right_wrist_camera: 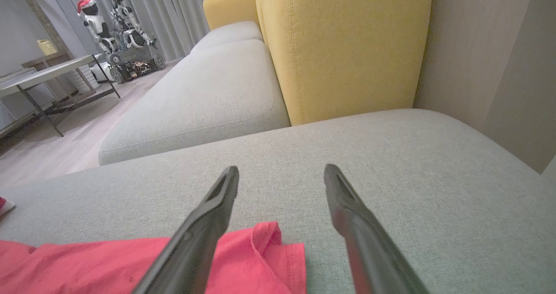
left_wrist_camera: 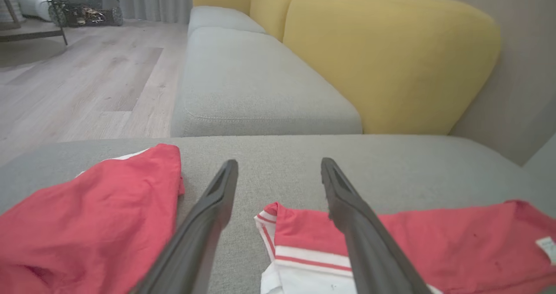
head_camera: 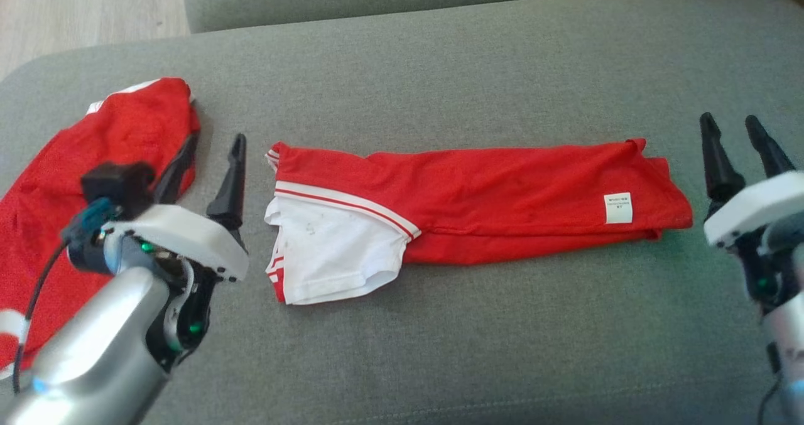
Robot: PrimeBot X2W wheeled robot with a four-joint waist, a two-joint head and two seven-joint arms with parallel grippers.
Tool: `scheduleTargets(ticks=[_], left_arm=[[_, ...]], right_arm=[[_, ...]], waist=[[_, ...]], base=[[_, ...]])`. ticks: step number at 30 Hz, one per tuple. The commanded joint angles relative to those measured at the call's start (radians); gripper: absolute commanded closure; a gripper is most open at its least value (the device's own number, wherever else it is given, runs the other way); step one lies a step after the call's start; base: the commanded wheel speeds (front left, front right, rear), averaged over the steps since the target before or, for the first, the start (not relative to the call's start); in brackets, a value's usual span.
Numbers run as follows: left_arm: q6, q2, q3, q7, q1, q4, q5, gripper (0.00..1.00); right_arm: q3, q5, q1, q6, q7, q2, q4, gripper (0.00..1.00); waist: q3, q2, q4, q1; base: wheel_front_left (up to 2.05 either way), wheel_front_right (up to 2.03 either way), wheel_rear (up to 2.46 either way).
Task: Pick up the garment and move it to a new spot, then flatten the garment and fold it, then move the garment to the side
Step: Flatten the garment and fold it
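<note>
The garment is red with a white striped sleeve and a small white label. It lies folded into a long band across the middle of the grey cushion. My left gripper stands open just left of the garment's sleeve end, fingers apart and empty. In the left wrist view the left gripper straddles bare cushion, with the garment under its right finger. My right gripper is open and empty just past the garment's right end. In the right wrist view the right gripper hovers beside the garment's corner.
A second red garment lies crumpled at the cushion's left end, partly under my left arm. A yellow backrest and another grey seat lie beyond. Wooden floor, a low table and a parked robot are further off.
</note>
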Motion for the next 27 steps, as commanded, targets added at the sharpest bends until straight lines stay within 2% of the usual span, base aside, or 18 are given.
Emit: scheduleTargets(ticks=[1, 3, 5, 8, 14, 21, 27], left_arm=[[0.013, 0.014, 0.084, -0.014, -0.012, -0.031, -0.004, 0.00], [0.017, -0.027, 0.172, -0.017, 0.016, -0.063, 0.013, 0.00], [0.000, -0.084, 0.273, -0.017, 0.063, -0.108, 0.063, 0.00], [-0.061, -0.186, 0.408, -0.018, 0.162, -0.143, 0.126, 0.00], [-0.168, -0.334, 0.544, -0.018, 0.309, -0.115, 0.282, 0.00], [-0.258, -0.415, 0.608, -0.018, 0.350, -0.063, 0.406, 0.00], [-0.306, -0.443, 0.637, -0.018, 0.332, -0.031, 0.464, 0.00]], right_arm=[[-0.003, -0.033, 0.008, 0.002, -0.036, 0.001, -0.059, 0.00], [-0.023, -0.082, 0.045, 0.002, -0.079, 0.027, -0.104, 0.00], [-0.045, -0.124, 0.086, 0.002, -0.118, 0.060, -0.144, 0.00], [-0.100, -0.192, 0.149, 0.002, -0.172, 0.110, -0.190, 0.00], [-0.162, -0.299, 0.242, 0.002, -0.219, 0.196, -0.253, 0.00], [-0.200, -0.358, 0.261, 0.002, -0.201, 0.235, -0.267, 0.00], [-0.267, -0.352, 0.199, 0.002, -0.100, 0.262, -0.194, 0.00]], waist=[[-0.003, -0.0001, 0.001, 0.0001], [-0.006, -0.0001, 0.003, 0.0001], [-0.011, -0.0001, 0.005, 0.0001], [-0.018, -0.0001, 0.008, 0.0001], [-0.026, -0.0001, 0.009, 0.0001], [-0.013, -0.0001, 0.017, 0.0001], [0.018, -0.0001, 0.026, 0.0001]], base=[[0.00, 0.00, 0.00], [0.00, 0.00, 0.00], [0.00, 0.00, 0.00], [0.00, 0.00, 0.00], [0.00, 0.00, 0.00], [0.00, 0.00, 0.00], [0.00, 0.00, 0.00]])
